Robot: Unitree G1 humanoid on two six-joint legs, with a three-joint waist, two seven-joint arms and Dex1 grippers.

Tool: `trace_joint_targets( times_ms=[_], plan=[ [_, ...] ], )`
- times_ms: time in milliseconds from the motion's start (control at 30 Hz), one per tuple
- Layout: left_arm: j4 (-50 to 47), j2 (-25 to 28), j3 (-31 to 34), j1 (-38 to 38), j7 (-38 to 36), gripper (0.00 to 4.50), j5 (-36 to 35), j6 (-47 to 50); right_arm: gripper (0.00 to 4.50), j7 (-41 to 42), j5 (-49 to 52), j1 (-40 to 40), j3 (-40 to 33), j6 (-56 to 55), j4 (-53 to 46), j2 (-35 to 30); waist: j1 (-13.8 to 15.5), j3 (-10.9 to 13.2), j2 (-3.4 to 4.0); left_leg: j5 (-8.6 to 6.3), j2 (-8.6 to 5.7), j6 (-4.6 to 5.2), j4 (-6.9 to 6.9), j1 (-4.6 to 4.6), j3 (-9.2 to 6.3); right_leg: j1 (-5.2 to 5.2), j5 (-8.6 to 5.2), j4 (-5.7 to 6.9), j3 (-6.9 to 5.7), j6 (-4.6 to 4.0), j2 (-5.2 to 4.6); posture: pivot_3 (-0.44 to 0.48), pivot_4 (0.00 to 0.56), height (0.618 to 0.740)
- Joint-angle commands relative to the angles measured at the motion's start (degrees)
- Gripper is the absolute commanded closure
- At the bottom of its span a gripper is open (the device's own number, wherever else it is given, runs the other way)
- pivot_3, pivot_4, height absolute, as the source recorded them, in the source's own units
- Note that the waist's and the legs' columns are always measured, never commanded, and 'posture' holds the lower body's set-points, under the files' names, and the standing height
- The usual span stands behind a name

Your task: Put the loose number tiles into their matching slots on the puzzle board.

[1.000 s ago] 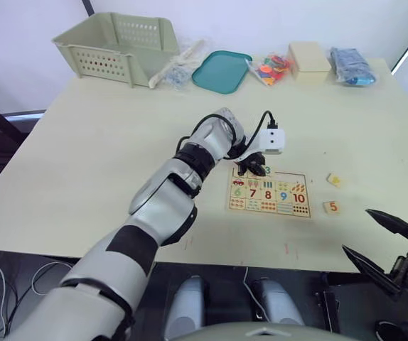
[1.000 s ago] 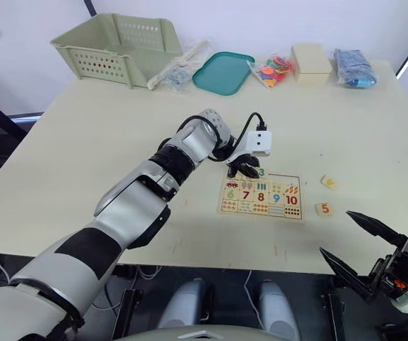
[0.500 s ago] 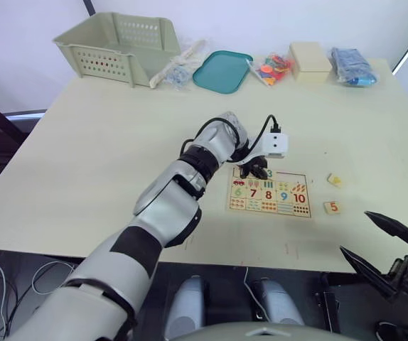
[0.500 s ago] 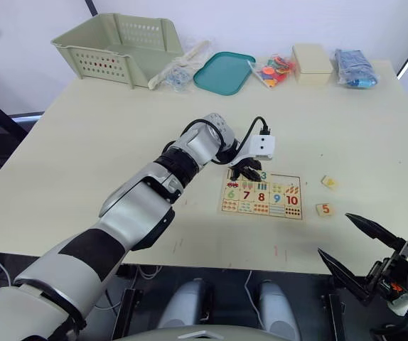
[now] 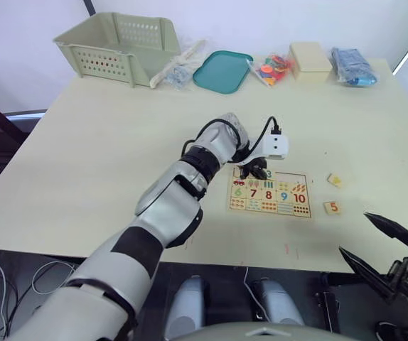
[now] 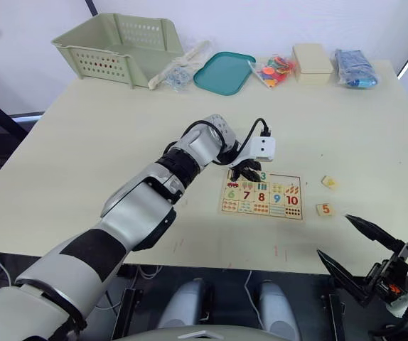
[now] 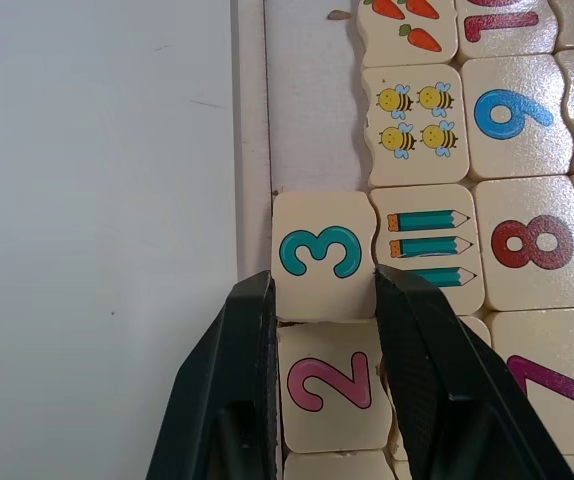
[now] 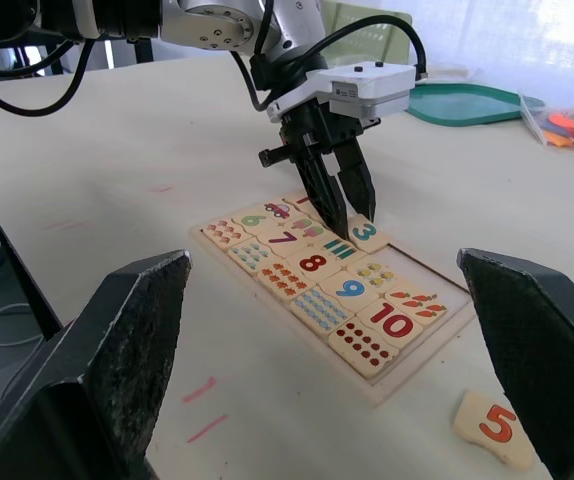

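Where the left hand point(image 7: 322, 300) is closed, tile 3 point(image 7: 320, 253) is held between its fingers.

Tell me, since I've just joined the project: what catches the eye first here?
The left gripper stands over the flat light-wood puzzle board mid-table, its black fingers closed on the teal 3 tile in the top row. Two loose wooden tiles, an orange 5 and another, lie right of the board. The right gripper hangs open at the table's near edge.

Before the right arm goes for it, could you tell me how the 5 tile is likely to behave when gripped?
The 5 tile looks like stiff wood, so it probably won't bend. It lies flat on the table, so it likely slides rather than rolls. Being thin, it gives the right pincer little edge.
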Motion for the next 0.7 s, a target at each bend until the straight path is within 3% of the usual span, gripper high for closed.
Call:
trace_joint_targets(
  times_ms=[33,700],
  plan=[
    [0.14,-0.48,1.31,-2.16,-0.24,3.55,0.24,-0.6,0.0,-0.39,0.25,0.89,-0.35,-1.69,-2.16,0.39,-0.01,0.0,0.0,0.0,0.0,0.0,0.0,0.0,0.0,0.0,0.0,0.0,0.0,0.0,0.0,0.0,0.15,0.74],
    [0.54,-1.12,1.46,-2.55,-1.1,3.55,0.33,0.65,0.0,-1.4,-0.5,1.78,1.22,-2.87,-2.41,1.1,-0.01,0.0,0.0,0.0,0.0,0.0,0.0,0.0,-0.01,0.0,0.0,0.0,0.0,0.0,0.0,0.0,0.15,0.74]
  ],
)
